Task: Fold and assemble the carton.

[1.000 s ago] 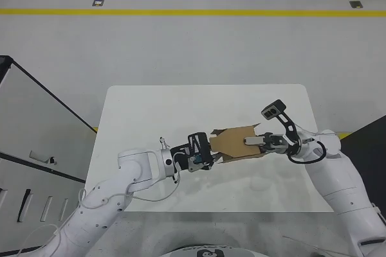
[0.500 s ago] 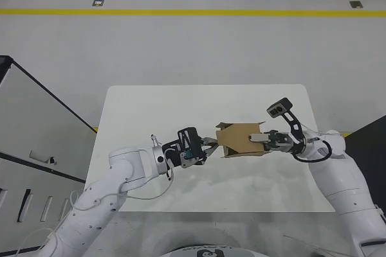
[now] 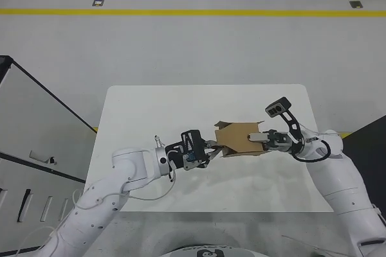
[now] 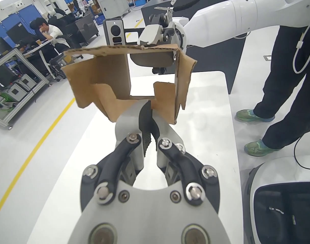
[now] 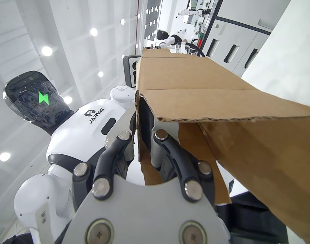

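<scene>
The left claw [image 4: 148, 114], fingers together, met the lower edge of the carton [image 4: 101, 77], which hung open above the table [image 4: 208, 118]. The right claw [image 5: 144, 130] was clamped on its top wall. Gripping that wall firmly while creasing flaps inward seemed wisest.

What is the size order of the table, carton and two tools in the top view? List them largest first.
1. table
2. carton
3. left tool and right tool: they look alike, so unranked.
</scene>
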You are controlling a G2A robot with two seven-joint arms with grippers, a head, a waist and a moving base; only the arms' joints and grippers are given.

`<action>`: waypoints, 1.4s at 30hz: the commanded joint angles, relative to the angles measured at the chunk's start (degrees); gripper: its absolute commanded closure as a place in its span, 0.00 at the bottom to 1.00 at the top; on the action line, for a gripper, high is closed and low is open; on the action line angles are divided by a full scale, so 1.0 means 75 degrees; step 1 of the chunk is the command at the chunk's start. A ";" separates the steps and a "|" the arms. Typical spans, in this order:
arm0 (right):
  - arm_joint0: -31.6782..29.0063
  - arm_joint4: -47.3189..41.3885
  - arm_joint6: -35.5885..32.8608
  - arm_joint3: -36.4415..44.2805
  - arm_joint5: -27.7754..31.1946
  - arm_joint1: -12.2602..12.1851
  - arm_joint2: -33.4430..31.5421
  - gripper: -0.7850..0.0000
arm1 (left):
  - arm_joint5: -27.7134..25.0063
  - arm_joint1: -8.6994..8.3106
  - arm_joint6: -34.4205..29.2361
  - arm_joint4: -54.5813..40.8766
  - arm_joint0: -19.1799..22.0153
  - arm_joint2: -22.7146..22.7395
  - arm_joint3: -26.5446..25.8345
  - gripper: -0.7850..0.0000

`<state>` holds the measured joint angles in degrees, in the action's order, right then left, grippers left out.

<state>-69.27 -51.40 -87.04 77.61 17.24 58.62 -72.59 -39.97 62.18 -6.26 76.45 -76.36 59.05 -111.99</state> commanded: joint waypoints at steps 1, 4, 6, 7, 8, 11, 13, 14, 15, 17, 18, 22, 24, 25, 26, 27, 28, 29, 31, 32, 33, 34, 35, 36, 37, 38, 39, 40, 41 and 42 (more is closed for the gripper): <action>0.0010 0.0000 -0.0007 -0.0005 -0.0007 0.0013 0.0032 1.00 | -0.0004 0.0007 -0.0003 -0.0002 0.0032 -0.0035 0.0028 1.00; 0.0023 0.0036 -0.0018 -0.0004 -0.0018 0.0033 0.0082 1.00 | -0.0005 0.0015 -0.0005 -0.0007 0.0071 -0.0071 0.0052 1.00; 0.0029 0.0038 -0.0027 -0.0003 -0.0026 0.0046 0.0108 1.00 | -0.0001 0.0018 0.0001 -0.0003 0.0085 -0.0088 0.0065 1.00; 0.0029 0.0045 -0.0026 -0.0002 -0.0026 0.0051 0.0118 1.00 | 0.0003 0.0019 0.0003 0.0000 0.0087 -0.0096 0.0068 1.00; 0.0029 0.0050 -0.0022 -0.0004 -0.0022 0.0056 0.0124 1.00 | 0.0003 0.0020 -0.0001 -0.0001 0.0087 -0.0103 0.0073 1.00; 0.0032 0.0068 -0.0024 -0.0021 -0.0024 0.0068 0.0129 1.00 | 0.0016 0.0020 -0.0002 -0.0001 0.0085 -0.0105 0.0068 1.00; 0.0030 0.0070 -0.0016 -0.0029 -0.0016 0.0070 0.0101 1.00 | 0.0034 0.0016 0.0006 0.0006 0.0071 -0.0089 0.0057 1.00; 0.0026 0.0069 -0.0012 -0.0027 -0.0012 0.0070 0.0081 1.00 | 0.0043 0.0014 0.0012 0.0010 0.0062 -0.0077 0.0048 1.00; 0.0021 0.0069 -0.0008 -0.0026 -0.0008 0.0069 0.0054 1.00 | 0.0051 0.0011 0.0019 0.0014 0.0051 -0.0059 0.0044 1.00; 0.0007 0.0080 -0.0002 -0.0030 -0.0002 0.0064 -0.0001 1.00 | 0.0058 0.0003 0.0019 0.0031 0.0030 -0.0024 0.0027 1.00; 0.0000 0.0078 0.0001 -0.0032 0.0001 0.0063 -0.0027 1.00 | 0.0066 -0.0001 0.0027 0.0033 0.0019 0.0000 0.0018 1.00; -0.0027 0.0074 0.0005 -0.0032 0.0005 0.0060 -0.0108 1.00 | 0.0078 -0.0018 0.0042 0.0038 -0.0025 0.0084 -0.0017 1.00; -0.0039 0.0074 0.0006 -0.0031 0.0006 0.0062 -0.0130 1.00 | 0.0082 -0.0023 0.0040 0.0049 -0.0045 0.0106 -0.0034 1.00; -0.0043 0.0073 0.0007 -0.0033 0.0007 0.0064 -0.0139 1.00 | 0.0079 -0.0025 0.0051 0.0037 -0.0052 0.0113 -0.0038 1.00; -0.0046 0.0075 0.0006 -0.0031 0.0006 0.0066 -0.0144 1.00 | 0.0075 -0.0026 0.0054 0.0035 -0.0056 0.0118 -0.0040 1.00; -0.0048 0.0079 0.0004 -0.0033 0.0005 0.0068 -0.0148 1.00 | 0.0072 -0.0028 0.0055 0.0036 -0.0059 0.0121 -0.0042 1.00; -0.0049 0.0080 -0.0004 -0.0037 -0.0004 0.0071 -0.0142 1.00 | 0.0071 -0.0028 0.0055 0.0036 -0.0062 0.0122 -0.0044 1.00; -0.0044 0.0086 -0.0008 -0.0038 -0.0008 0.0075 -0.0136 1.00 | 0.0070 -0.0028 0.0056 0.0039 -0.0060 0.0115 -0.0046 1.00; -0.0030 0.0083 -0.0022 -0.0038 -0.0022 0.0087 -0.0105 1.00 | 0.0062 -0.0022 0.0054 0.0040 -0.0049 0.0073 -0.0035 1.00; -0.0019 0.0084 -0.0025 -0.0040 -0.0025 0.0094 -0.0090 1.00 | 0.0052 -0.0018 0.0060 0.0030 -0.0038 0.0043 -0.0029 1.00; -0.0011 0.0080 -0.0033 -0.0045 -0.0033 0.0101 -0.0070 1.00 | 0.0039 -0.0012 0.0058 0.0025 -0.0021 0.0004 -0.0016 1.00; 0.0001 0.0074 -0.0039 -0.0046 -0.0039 0.0108 -0.0054 1.00 | 0.0042 -0.0005 0.0055 0.0029 0.0002 -0.0031 -0.0006 1.00; 0.0012 0.0077 -0.0043 -0.0047 -0.0043 0.0115 -0.0036 1.00 | 0.0035 0.0003 0.0048 0.0032 0.0024 -0.0077 0.0009 1.00; 0.0021 0.0070 -0.0052 -0.0052 -0.0052 0.0122 -0.0016 1.00 | 0.0034 0.0011 0.0043 0.0034 0.0053 -0.0118 0.0021 1.00; 0.0032 0.0071 -0.0058 -0.0055 -0.0058 0.0129 -0.0001 1.00 | 0.0042 0.0019 0.0036 0.0034 0.0079 -0.0158 0.0039 1.00; 0.0043 0.0080 -0.0063 -0.0057 -0.0063 0.0134 0.0013 1.00 | 0.0047 0.0027 0.0033 0.0035 0.0107 -0.0194 0.0053 1.00; 0.0052 0.0084 -0.0062 -0.0065 -0.0062 0.0139 0.0021 1.00 | 0.0052 0.0036 0.0033 0.0022 0.0130 -0.0229 0.0074 1.00; 0.0058 0.0084 -0.0069 -0.0068 -0.0069 0.0145 0.0032 1.00 | 0.0054 0.0043 0.0036 0.0019 0.0157 -0.0258 0.0090 1.00; 0.0063 0.0074 -0.0075 -0.0078 -0.0075 0.0150 0.0039 1.00 | 0.0061 0.0049 0.0031 0.0015 0.0177 -0.0284 0.0110 1.00; 0.0065 0.0068 -0.0077 -0.0087 -0.0077 0.0156 0.0048 1.00 | 0.0061 0.0055 0.0027 0.0012 0.0199 -0.0307 0.0120 1.00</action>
<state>-68.79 -50.82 -87.60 77.02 16.68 59.76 -72.29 -39.52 62.55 -6.02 76.56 -75.01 56.91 -111.18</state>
